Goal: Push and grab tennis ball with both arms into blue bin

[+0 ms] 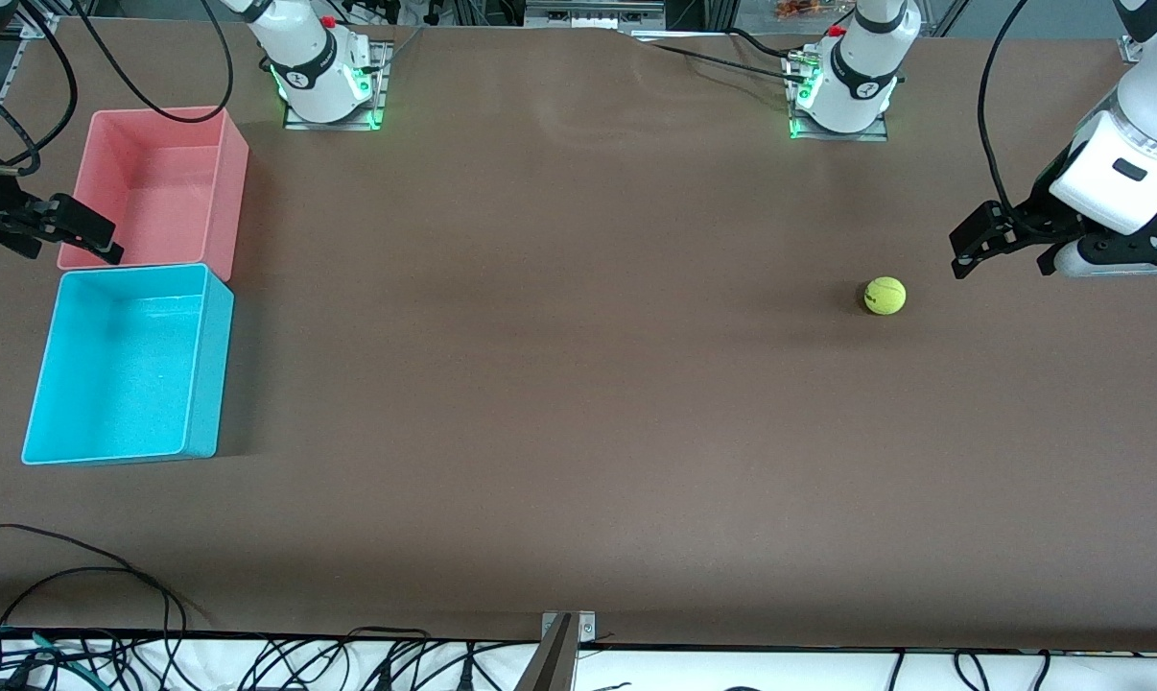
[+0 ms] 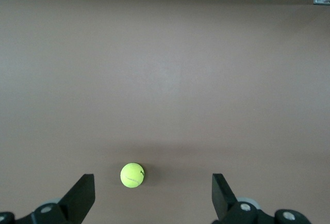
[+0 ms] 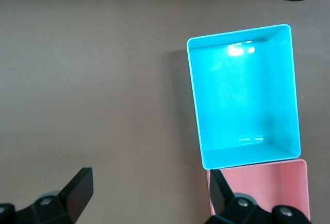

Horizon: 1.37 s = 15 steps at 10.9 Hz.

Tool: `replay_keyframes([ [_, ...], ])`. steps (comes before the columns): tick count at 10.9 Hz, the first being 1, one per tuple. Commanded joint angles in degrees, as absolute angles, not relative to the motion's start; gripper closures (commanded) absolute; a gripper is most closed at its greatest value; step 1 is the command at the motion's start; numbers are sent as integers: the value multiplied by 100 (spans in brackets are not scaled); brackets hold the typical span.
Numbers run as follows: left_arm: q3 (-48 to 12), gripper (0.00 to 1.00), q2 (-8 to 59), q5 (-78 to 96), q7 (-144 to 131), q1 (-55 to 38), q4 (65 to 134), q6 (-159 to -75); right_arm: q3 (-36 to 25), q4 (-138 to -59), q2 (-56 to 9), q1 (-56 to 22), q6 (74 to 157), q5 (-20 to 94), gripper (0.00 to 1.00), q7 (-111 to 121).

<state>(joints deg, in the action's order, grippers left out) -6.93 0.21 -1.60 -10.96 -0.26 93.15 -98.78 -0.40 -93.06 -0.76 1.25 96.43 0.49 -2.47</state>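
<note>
Resting on the bare worktop [image 1: 578, 403] toward the left arm's end: tennis ball [image 1: 885, 296], well apart from the blue bin [image 1: 128, 365]. Left end effector [image 1: 1005, 245], fingers spread and empty, high in the air roughly over the ball, clearly the closer arm. Right end effector [image 1: 56, 230], likewise spread and empty, over the pink bin [image 1: 161, 187] next to the blue one. Judged push direction: from ball toward blue bin.

Cut off at the edges

The pink bin [image 3: 258, 190] is cropped in the right wrist view; the ball's logo [image 1: 872, 297] is too small to be read.
</note>
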Motion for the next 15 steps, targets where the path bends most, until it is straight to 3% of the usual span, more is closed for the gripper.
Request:
replay_keyframes([
  [1, -712, 0, 0, -105, -1037, -9, 9255, -9765, -44, -9229, -97, 141, 9694, 61, 0, -299],
  [15, -694, 0, 0, -79, -738, -9, 9246, -9712, -44, -9229, -97, 132, 9703, 62, 0, -316],
])
